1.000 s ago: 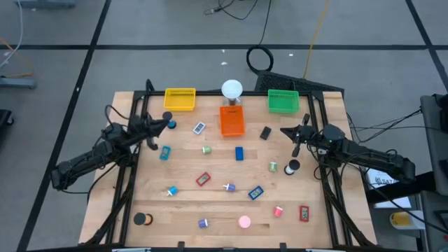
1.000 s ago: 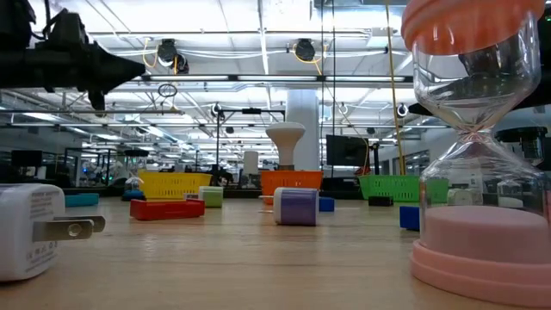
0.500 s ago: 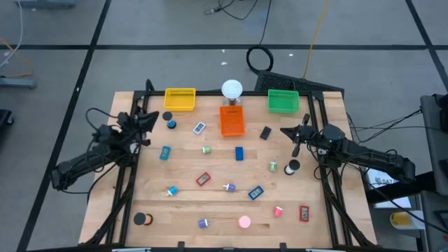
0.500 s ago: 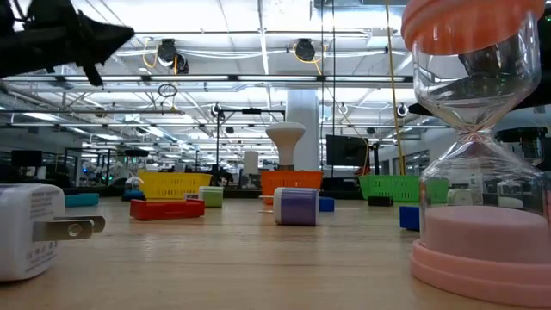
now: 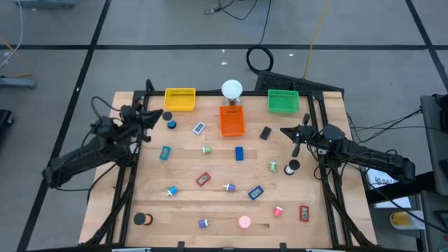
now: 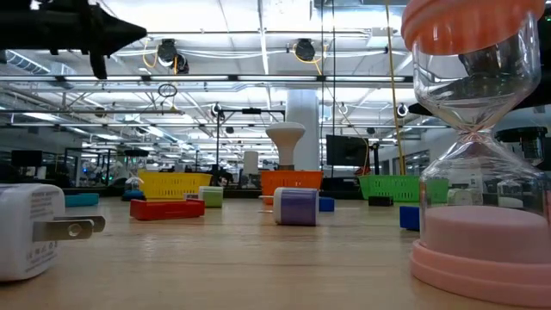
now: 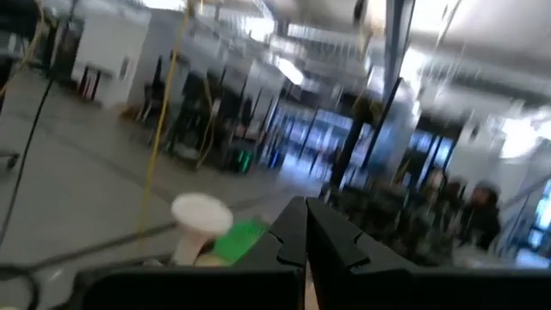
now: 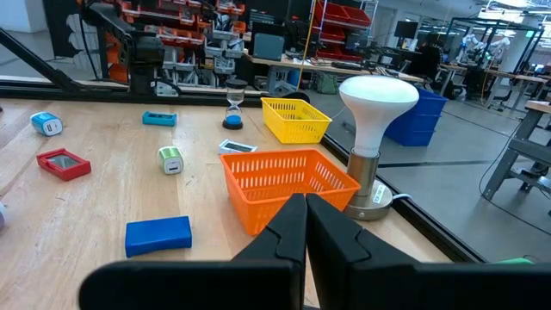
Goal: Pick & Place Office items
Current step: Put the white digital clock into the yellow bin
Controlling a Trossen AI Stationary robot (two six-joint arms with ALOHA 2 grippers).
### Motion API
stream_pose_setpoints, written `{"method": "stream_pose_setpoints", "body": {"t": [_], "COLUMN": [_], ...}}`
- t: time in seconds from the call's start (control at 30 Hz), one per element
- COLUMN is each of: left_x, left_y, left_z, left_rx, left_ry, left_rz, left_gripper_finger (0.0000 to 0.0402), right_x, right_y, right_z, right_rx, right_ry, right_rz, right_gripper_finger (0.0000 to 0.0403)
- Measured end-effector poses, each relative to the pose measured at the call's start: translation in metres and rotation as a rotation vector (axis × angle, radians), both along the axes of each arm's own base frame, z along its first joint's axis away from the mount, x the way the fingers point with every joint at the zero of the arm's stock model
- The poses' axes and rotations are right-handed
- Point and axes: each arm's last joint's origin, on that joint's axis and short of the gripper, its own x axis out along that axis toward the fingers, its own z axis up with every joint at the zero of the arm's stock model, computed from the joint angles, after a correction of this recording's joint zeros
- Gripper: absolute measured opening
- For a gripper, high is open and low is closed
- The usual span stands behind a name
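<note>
**Both grippers clenched and empty above the table**

My left gripper [image 5: 155, 115] is pressed fully shut with nothing between its fingers; it hangs over the left rear part of the wooden table [image 5: 322, 217], near the yellow tray [image 5: 180, 99], touching nothing. My right gripper [image 5: 289, 132] is likewise clenched on nothing, poised over the right side of the table, pointing toward the orange tray [image 8: 288, 182] and the white globe lamp [image 8: 375, 112].

The office items lie scattered across the table top, well apart from each other. A black hourglass sits just beside my left gripper's tip. A blue block [image 5: 239, 153] lies near the middle, its long axis running front to back. A red block [image 5: 203, 179] lies tilted diagonally, and another red block [image 5: 304, 213] at the front right runs roughly front to back. A black hourglass [image 5: 143, 219] rests at the front left corner, a pink hourglass [image 5: 244, 222] at the front edge. A black hourglass [image 5: 292, 166] sits close under my right arm; whether it stands upright I cannot quite tell.
</note>
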Motion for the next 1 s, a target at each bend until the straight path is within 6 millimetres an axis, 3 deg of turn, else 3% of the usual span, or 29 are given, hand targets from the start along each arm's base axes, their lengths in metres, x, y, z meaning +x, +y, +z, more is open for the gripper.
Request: {"method": "stream_pose_setpoints", "body": {"t": [0.27, 0.43, 0.6, 0.83, 1.0], "left_x": [0.019, 0.033, 0.055, 0.087, 0.104], "left_y": [0.009, 0.012, 0.013, 0.008, 0.0], "left_z": [0.012, 0.018, 0.018, 0.009, -0.002], "left_rx": [0.026, -0.005, -0.046, -0.09, -0.18], "left_ry": [0.062, 0.047, 0.213, 0.53, 0.68], "left_rz": [-0.019, -0.17, -0.251, -0.234, -0.236], "left_gripper_finger": [0.0024, 0.0018, 0.0003, 0.0002, 0.0017], "right_x": [0.0, 0.0, 0.0, 0.0, 0.0], "right_y": [0.0, 0.0, 0.0, 0.0, 0.0], "right_z": [0.0, 0.0, 0.0, 0.0, 0.0], "right_rx": [0.0, 0.0, 0.0, 0.0, 0.0], "right_ry": [0.0, 0.0, 0.0, 0.0, 0.0], "right_rz": [0.0, 0.0, 0.0, 0.0, 0.0], "right_gripper_finger": [0.0, 0.0, 0.0, 0.0, 0.0]}}
